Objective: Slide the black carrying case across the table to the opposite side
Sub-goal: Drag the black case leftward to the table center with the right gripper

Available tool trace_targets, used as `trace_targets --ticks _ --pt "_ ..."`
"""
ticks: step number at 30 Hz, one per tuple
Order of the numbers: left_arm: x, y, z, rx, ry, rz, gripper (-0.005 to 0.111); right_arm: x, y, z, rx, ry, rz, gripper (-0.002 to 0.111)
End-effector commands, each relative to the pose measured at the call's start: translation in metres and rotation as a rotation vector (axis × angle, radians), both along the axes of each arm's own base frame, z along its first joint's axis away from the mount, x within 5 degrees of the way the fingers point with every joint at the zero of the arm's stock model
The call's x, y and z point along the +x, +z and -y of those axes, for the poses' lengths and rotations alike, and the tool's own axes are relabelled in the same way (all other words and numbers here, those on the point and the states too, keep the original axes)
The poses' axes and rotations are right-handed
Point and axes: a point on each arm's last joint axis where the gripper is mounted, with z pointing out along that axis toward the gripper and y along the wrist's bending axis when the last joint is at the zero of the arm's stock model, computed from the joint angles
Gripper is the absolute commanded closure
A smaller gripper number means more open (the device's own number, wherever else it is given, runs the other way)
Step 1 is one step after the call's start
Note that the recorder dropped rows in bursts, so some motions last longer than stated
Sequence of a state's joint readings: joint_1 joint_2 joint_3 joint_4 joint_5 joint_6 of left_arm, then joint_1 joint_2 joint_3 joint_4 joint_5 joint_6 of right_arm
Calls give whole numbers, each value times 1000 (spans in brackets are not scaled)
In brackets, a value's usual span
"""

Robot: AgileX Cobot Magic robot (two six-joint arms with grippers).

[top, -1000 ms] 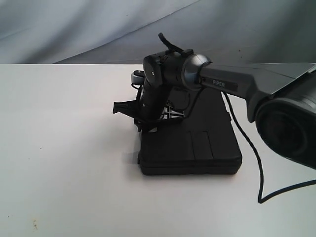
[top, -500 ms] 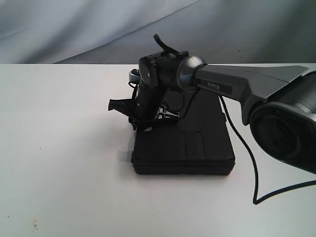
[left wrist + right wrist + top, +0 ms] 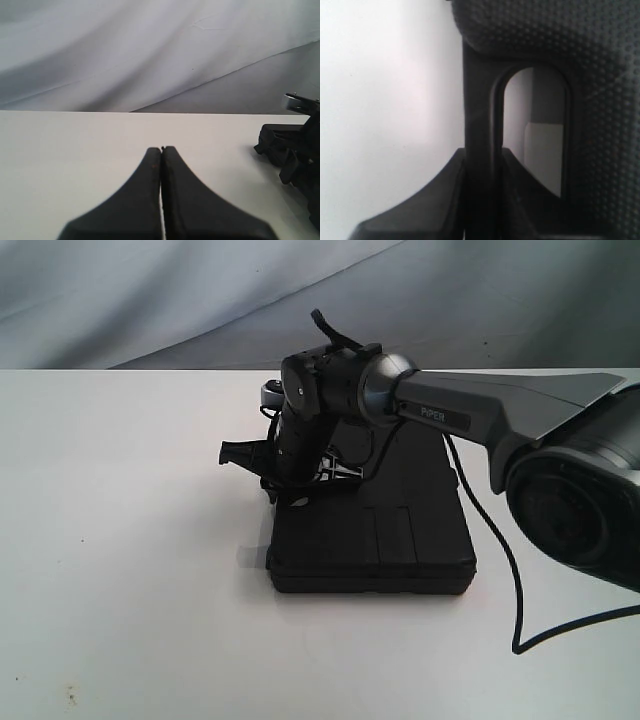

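Observation:
The black carrying case (image 3: pixel 380 530) lies flat on the white table (image 3: pixel 130 540), a little right of centre. My right gripper (image 3: pixel 290 490) points down at the case's left end. In the right wrist view, that gripper (image 3: pixel 483 152) is shut on the case's handle bar (image 3: pixel 480 100), with the dotted case shell (image 3: pixel 600 60) beside it. My left gripper (image 3: pixel 161 149) is shut on nothing, high over bare table (image 3: pixel 75 145). It does not show in the exterior view. From it I see the right wrist (image 3: pixel 295 150) off to one side.
A black cable (image 3: pixel 510 570) hangs from the right arm and loops over the table, right of the case. A grey cloth backdrop (image 3: pixel 200 300) rises behind the table's far edge. Bare white tabletop lies left of the case.
The right gripper has dragged the case to the left and a little nearer during the past second. In the last half second it has hardly moved.

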State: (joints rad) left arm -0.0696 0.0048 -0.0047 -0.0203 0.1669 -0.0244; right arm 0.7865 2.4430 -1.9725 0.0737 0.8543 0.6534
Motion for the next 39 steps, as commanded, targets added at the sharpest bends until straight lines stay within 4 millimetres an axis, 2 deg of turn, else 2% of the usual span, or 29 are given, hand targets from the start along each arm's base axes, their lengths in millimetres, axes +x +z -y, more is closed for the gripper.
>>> trace_targets --ticks 1,4,7,14,21,32,34,39 --pt "0 -1 0 0 -4 5 107 -5 -12 -10 55 -5 -22 84" --pt "0 -1 0 0 -4 5 107 -6 -12 -10 49 -1 -20 72" --pt "0 -1 0 0 -4 5 107 -6 -13 -10 47 -4 -24 67" --pt "0 -1 0 0 -4 5 107 -5 -1 -6 16 3 2 67" --pt "0 -1 0 0 -4 5 107 -5 24 2 -52 18 48 67" --pt "0 -1 0 0 -4 5 107 -10 65 4 -49 47 142 67" --pt "0 -1 0 0 -4 5 107 -14 78 4 -45 56 158 68" --pt "0 -1 0 0 -4 5 107 -29 100 11 -23 71 190 90"
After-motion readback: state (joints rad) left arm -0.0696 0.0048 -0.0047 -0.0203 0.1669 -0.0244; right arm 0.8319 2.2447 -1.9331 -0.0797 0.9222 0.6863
